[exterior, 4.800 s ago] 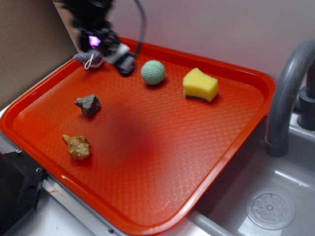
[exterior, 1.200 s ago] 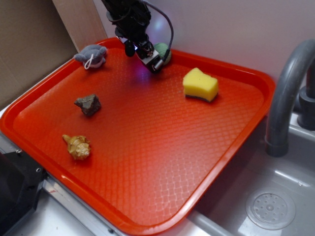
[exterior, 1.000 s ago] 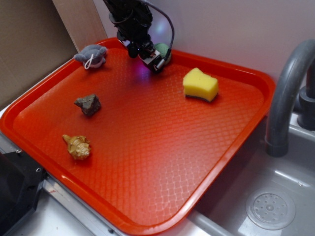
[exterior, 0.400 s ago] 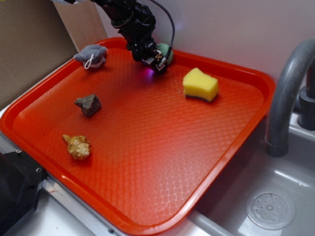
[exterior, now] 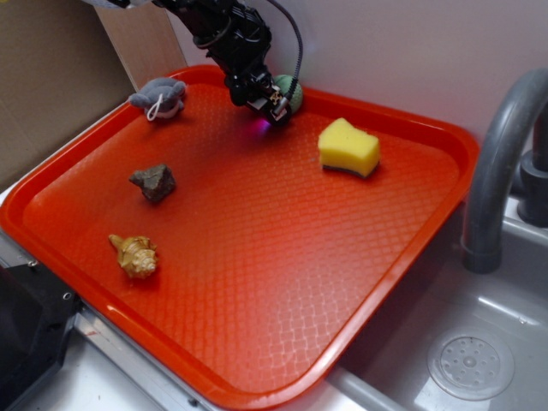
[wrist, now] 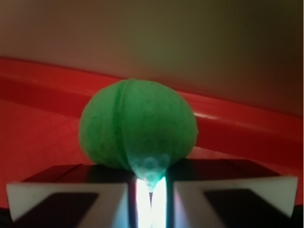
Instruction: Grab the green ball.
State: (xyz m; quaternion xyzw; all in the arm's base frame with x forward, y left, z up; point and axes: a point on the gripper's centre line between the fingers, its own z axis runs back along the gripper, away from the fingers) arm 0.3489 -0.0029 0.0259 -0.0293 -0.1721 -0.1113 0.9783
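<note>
Since the first earlier picture, the green ball [exterior: 289, 89] has shifted from the open floor of the tray [exterior: 257, 257] to its far rim, and the end effector [exterior: 267, 104] has travelled from beside the grey plush toy [exterior: 159, 96] to a position directly at the ball. Over the last second it has only settled slightly lower.

Present state: the ball sits against the far rim of the tray, left of the yellow sponge [exterior: 348, 147]. In the wrist view the ball [wrist: 137, 126] fills the centre, its lower part dipping into the slit between the two fingers [wrist: 66, 194]. That slit is narrow, almost closed. Whether the fingers actually pinch the ball, or merely press against it from the front, cannot be told from either view; the arm hides the contact in the exterior view.

The stone [exterior: 154, 181] and the shell [exterior: 134, 255] lie nearer the front of the tray, well apart from the ball, undisturbed.

Assessment: approach is complete and contact appears made. A confirmed hold is not evident, and the ball is not lifted. Securing the grip remains.
</note>
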